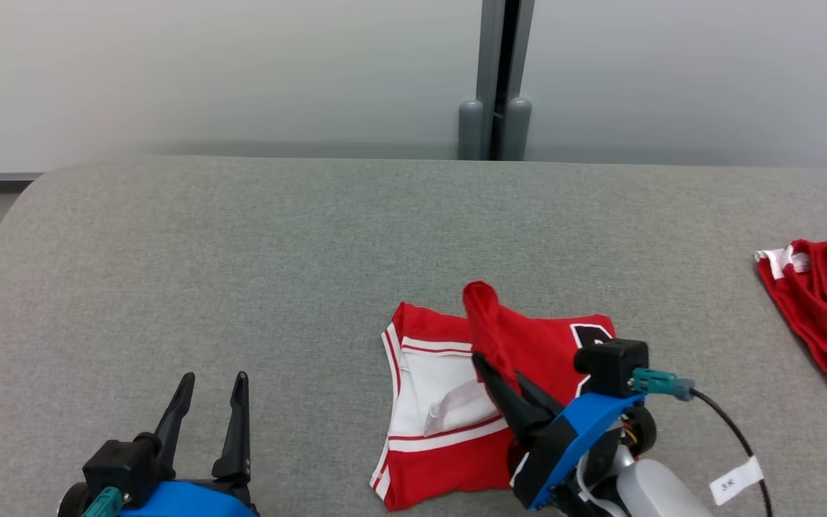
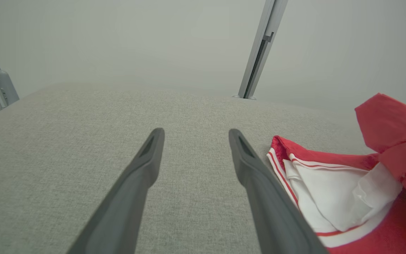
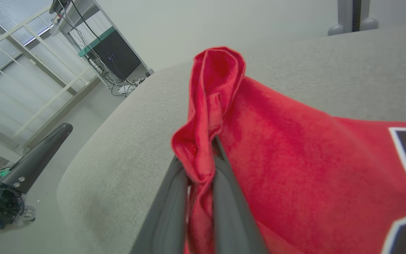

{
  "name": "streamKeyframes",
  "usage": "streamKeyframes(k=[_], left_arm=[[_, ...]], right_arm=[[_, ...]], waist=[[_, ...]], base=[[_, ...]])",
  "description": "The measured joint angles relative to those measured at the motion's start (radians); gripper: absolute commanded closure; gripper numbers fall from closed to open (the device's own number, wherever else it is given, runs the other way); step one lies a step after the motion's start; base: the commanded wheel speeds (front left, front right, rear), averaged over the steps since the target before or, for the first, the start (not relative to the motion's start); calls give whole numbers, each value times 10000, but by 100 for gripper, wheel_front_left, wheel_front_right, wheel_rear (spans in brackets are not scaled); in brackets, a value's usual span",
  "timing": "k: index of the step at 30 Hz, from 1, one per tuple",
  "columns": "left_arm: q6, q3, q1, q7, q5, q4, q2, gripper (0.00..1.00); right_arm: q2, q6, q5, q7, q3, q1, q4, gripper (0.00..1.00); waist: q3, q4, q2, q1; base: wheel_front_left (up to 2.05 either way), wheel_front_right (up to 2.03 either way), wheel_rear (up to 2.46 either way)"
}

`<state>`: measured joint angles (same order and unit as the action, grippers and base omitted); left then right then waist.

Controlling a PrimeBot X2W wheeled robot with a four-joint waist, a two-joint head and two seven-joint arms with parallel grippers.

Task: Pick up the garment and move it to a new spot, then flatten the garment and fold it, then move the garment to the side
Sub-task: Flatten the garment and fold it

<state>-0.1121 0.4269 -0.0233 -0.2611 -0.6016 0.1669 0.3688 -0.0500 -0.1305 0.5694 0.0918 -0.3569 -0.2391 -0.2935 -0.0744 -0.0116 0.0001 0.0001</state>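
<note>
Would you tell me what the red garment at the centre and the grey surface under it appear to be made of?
The red garment: likely a soft synthetic knit, matte and faintly fuzzy; it bunches into limp folds. The grey surface: seemingly woven upholstery cloth, matte, with fine flecked weave and rounded, padded-looking edge.

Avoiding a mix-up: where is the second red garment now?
Head view: the crumpled red-and-white garment lies at the far right edge of the grey fabric surface, apart from the red jersey in the right pincer.
</note>
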Motion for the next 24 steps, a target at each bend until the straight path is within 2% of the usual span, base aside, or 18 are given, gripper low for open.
streamKeyframes(k=[4, 8, 10, 11, 18, 21, 24], left_arm=[[71, 115, -75, 12, 6, 113, -140, 0], [88, 138, -165, 12, 19, 169, -207, 0], [119, 136, -191, 12, 21, 217, -234, 0], [119, 130, -201, 10, 25, 242, -251, 0], [128, 111, -238, 10, 73, 339, -332, 0], [157, 127, -289, 8, 150, 330, -360, 0], [174, 132, -428, -2, 228, 313, -374, 0]], right_arm=[[10, 0, 761, -546, -1312, -755, -1258, 100], [8, 0, 1005, -871, -1705, -1256, -2092, 100], [6, 0, 1057, -1062, -1939, -1570, -2579, 55], [4, 0, 1156, -1116, -2092, -1712, -2777, 0], [23, -2, 2374, -1687, -3127, -2307, -3275, 0], [19, -2, 2048, -2374, -3051, -2695, -3919, 0], [13, -2, 1062, -2987, -2550, -2985, -4567, 0]], waist=[[-57, -373, 0, 0], [-139, -583, 0, -1], [-213, -691, 0, -1], [-248, -730, 0, -1], [-381, -743, 0, -1], [-414, -541, 0, -1], [-418, -354, 0, -1]], base=[[0, 0, 0], [0, 0, 0], [0, 0, 0], [0, 0, 0], [0, 0, 0], [0, 0, 0], [0, 0, 0]])
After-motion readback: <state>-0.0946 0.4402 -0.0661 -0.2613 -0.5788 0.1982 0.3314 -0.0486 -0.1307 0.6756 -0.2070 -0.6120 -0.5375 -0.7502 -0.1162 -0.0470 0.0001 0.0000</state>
